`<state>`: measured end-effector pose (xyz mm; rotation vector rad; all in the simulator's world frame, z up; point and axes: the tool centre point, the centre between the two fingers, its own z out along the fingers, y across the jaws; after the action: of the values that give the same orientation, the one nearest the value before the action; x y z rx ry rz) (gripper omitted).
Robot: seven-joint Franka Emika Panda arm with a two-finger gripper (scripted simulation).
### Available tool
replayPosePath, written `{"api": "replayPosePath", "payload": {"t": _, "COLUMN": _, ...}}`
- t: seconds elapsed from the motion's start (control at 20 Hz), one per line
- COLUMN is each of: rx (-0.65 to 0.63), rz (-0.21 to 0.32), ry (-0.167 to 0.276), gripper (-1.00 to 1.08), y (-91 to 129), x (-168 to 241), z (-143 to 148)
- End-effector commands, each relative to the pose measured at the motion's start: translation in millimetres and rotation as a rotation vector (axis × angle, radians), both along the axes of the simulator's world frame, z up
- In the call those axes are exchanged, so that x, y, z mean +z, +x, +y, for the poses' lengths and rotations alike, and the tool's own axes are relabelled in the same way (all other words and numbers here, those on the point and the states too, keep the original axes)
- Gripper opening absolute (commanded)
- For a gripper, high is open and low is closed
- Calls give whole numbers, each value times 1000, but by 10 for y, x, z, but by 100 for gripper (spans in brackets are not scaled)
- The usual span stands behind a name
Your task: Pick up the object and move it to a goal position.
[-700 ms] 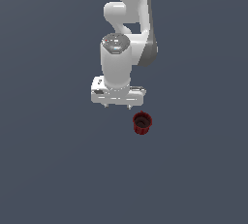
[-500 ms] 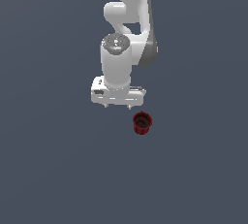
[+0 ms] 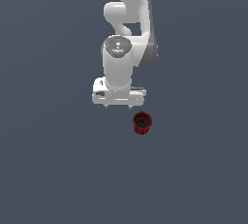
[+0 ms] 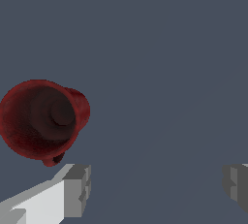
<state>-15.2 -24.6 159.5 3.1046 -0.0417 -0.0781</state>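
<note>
Cup [image 3: 142, 122] stands upright on the worktop [image 3: 58, 169], apart from my gripper [image 3: 119, 105] and towards the exterior view's right; nothing is grasped. Gripper jaws are spread wide, empty; I judge they must first centre over the cup.

Cup [image 4: 41, 119] rendered in dark red with a faintly glossy, slightly mottled surface (plastic-like), arm [image 3: 127, 29] shaded as smooth satin white, fingers [image 4: 75, 190] shown matt grey, ground [image 3: 48, 160] rendered flat, matt slate.
</note>
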Motion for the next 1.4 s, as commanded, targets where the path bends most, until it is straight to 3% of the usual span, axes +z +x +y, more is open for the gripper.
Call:
{"api": "replayPosePath", "payload": {"t": 0.0, "rx": 18, "rz": 4, "ry": -5, "gripper": 108, "y": -3, "x": -10, "z": 20}}
{"api": "replayPosePath", "payload": {"t": 0.3, "rx": 133, "rz": 27, "ry": -34, "gripper": 108, "y": -23, "x": -71, "z": 134}}
{"api": "replayPosePath", "payload": {"t": 0.55, "rx": 302, "rz": 64, "ry": -78, "gripper": 108, "y": -52, "x": -158, "z": 297}}
{"api": "replayPosePath", "payload": {"t": 1.35, "rx": 1114, "rz": 276, "ry": -295, "gripper": 108, "y": -175, "x": -506, "z": 1027}}
